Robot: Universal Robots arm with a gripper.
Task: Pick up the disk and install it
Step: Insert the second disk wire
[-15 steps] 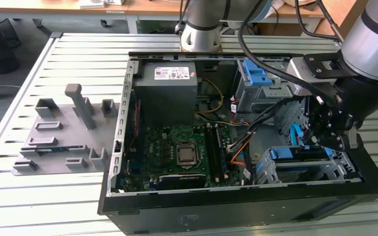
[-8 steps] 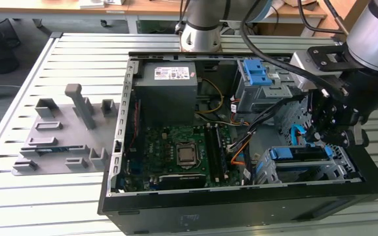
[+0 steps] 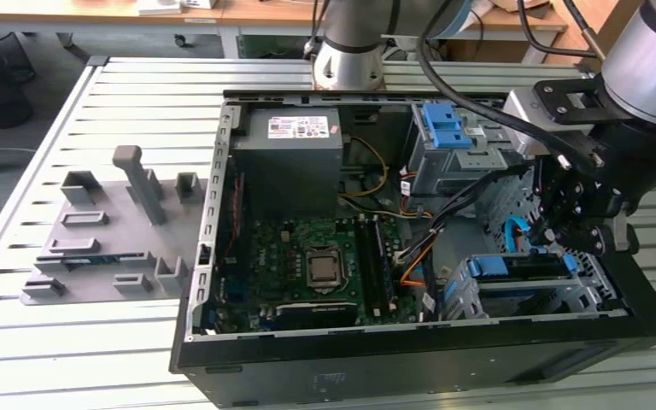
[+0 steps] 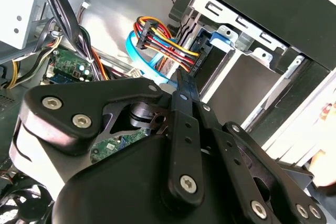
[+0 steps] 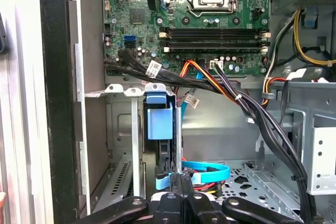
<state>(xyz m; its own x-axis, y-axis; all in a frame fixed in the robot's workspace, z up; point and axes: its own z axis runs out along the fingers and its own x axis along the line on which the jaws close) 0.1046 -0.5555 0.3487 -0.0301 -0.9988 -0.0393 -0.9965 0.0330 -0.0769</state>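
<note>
- In the exterior view the gripper (image 3: 576, 229) hangs at the right of the frame, inside the open computer case (image 3: 305, 363), just above the drive cage (image 3: 522, 290) in the lower right corner of the case.
- In the first wrist view its fingers (image 5: 181, 182) at the bottom centre are pressed together, with nothing between them.
- The disk (image 5: 160, 129), with its blue bracket, sits upright in the cage slot at the centre of the first wrist view, just beside the fingertips.
- In the second wrist view a plug with coloured wires (image 4: 168, 48) meets the blue bracket at the upper centre.
- The motherboard (image 3: 305, 265) lies in the middle of the case, and a grey parts holder (image 3: 106, 226) stands on the table at the left.
</note>
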